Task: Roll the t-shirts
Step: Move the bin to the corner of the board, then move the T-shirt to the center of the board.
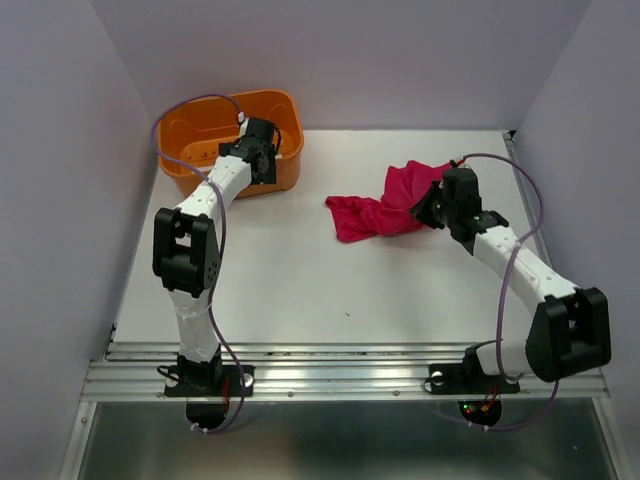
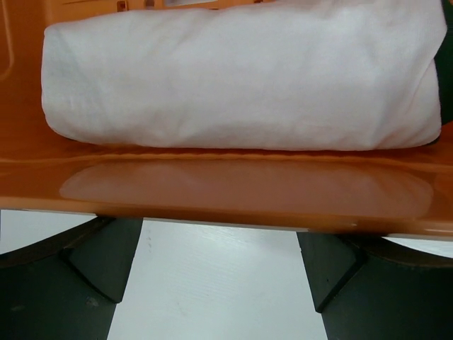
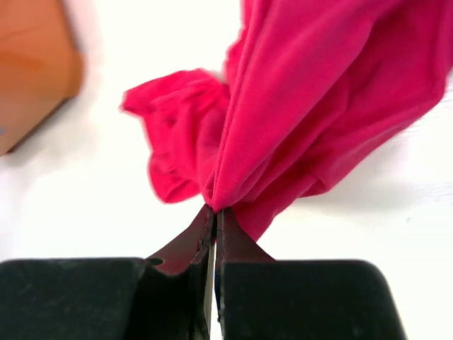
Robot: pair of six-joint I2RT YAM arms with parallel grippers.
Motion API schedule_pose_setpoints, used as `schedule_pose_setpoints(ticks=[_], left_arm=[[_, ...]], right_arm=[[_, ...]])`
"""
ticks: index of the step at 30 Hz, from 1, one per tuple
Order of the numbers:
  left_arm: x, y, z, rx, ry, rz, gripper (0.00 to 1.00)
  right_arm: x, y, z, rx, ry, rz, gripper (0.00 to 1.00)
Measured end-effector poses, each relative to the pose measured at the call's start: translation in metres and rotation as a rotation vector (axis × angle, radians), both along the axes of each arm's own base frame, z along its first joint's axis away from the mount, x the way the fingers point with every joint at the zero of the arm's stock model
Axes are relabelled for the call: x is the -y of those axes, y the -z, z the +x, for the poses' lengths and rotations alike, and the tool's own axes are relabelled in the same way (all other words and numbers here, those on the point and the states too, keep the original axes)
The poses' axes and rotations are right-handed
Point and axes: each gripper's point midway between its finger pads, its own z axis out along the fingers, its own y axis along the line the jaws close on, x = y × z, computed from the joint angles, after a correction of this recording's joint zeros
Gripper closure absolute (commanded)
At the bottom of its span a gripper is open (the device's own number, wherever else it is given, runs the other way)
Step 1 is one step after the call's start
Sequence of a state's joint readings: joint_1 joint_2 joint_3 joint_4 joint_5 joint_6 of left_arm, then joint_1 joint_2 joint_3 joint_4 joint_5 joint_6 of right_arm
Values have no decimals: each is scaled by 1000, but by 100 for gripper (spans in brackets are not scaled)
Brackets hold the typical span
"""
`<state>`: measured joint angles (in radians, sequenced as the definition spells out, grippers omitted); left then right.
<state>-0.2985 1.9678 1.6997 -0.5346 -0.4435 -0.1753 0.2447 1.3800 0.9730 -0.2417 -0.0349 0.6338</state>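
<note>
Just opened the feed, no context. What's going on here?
The right claw is shut on a pinch of the pink t-shirt, which lies crumpled on the table, not yet rolled. The left claw is open at the wall of the orange basket and holds nothing. A white bundle of cloth lies inside the basket.

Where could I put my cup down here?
Free: the tabletop between the orange basket and the crimson t-shirt, down to the near rail. Crowded: the basket under the left end effector, and the t-shirt pinched by the right end effector.
</note>
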Motion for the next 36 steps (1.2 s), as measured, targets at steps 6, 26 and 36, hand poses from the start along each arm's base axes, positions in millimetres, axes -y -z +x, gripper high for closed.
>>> schedule_pose_setpoints(ticks=[6,26,36], left_arm=[[10,-16,-11,13,41,-50,1],[192,-9,-132,-107,384,-456,4],[219,66,-99,-198,200,-430,10]], right_arm=[[-30,-11,-68,45,-81,83,99],[32,40,-118,-174,225,-81,16],[40,36,-112,-152,259,-122,16]])
